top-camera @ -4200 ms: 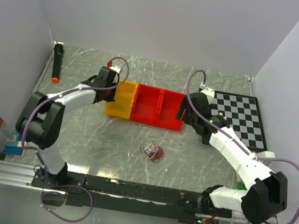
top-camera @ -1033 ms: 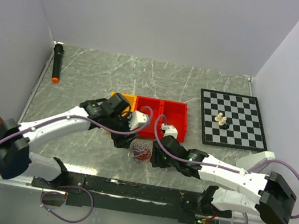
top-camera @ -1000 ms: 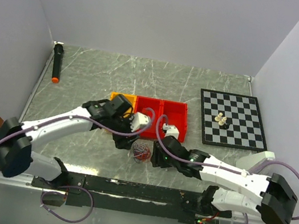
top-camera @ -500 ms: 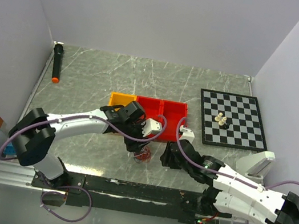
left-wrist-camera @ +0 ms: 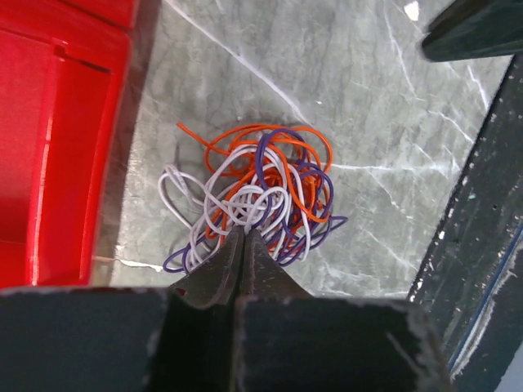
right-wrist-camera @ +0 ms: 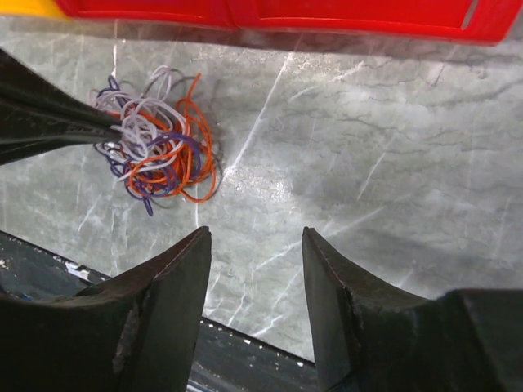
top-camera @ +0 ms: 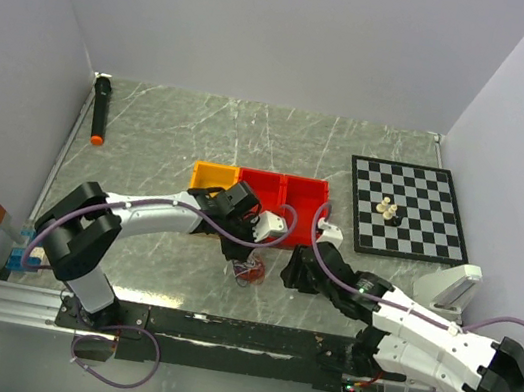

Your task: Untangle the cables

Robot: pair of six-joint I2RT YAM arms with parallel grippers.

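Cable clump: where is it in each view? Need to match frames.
Top external: clump at lower centre, just on the near side of the red bins.
Left wrist: clump mid-frame, red bins at the left edge.
Right wrist: clump upper left, red bins along the top edge.
Shared landmark: the red bins.

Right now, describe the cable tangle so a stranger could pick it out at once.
Find the red bins mid-table; just in front, on grey marble, lies the cable tangle. The left end effector is shut at its edge. Nothing else there is wiry: white, orange, purple loops.
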